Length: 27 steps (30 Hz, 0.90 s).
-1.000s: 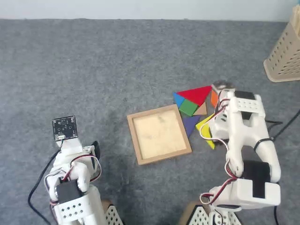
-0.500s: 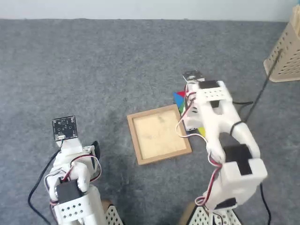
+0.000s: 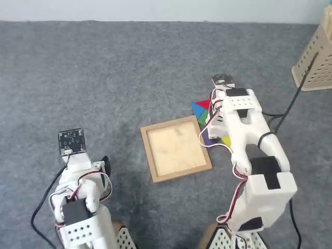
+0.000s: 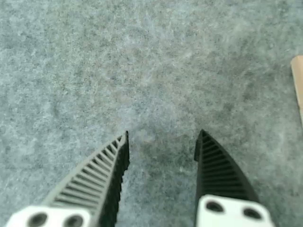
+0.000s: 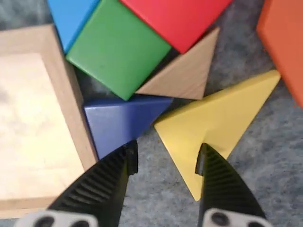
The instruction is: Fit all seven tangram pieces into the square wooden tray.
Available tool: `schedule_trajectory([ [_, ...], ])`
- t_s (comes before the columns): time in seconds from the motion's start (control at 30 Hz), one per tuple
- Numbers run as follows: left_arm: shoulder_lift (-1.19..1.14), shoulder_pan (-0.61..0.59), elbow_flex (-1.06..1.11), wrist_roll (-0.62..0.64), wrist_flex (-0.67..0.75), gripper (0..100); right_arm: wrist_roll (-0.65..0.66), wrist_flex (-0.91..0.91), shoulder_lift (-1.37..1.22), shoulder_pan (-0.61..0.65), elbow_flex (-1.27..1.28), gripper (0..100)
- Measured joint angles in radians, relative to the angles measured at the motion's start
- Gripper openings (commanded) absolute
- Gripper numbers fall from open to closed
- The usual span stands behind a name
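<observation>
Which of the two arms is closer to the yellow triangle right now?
Right. The right gripper hangs over the yellow triangle, fingers open, one finger above its edge. The left gripper is over bare carpet, on the far side of the tray from it.

high: fixed overhead, looks down across the grey bench (image 3: 104, 62), arm bases (image 3: 85, 231) nearest | left wrist: close, down past its tool (image 4: 164, 134) at bench surface | right wrist: very close above tangram pieces (image 5: 118, 52) | shared: tray (image 3: 168, 123) rim appears in all three
</observation>
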State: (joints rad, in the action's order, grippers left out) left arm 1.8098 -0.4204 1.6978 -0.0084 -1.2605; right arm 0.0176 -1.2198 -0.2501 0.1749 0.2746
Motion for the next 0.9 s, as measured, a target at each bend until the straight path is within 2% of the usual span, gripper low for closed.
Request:
schedule_trajectory([
  [0.67, 0.0, 0.0, 0.0, 0.0, 0.0, 22, 0.0, -0.066, 0.04, -0.04, -0.035, 21.4],
  [0.9, 0.0, 0.0, 0.0, 0.0, 0.0, 22, 0.0, -0.064, -0.077, -0.037, -0.114, 31.2],
])
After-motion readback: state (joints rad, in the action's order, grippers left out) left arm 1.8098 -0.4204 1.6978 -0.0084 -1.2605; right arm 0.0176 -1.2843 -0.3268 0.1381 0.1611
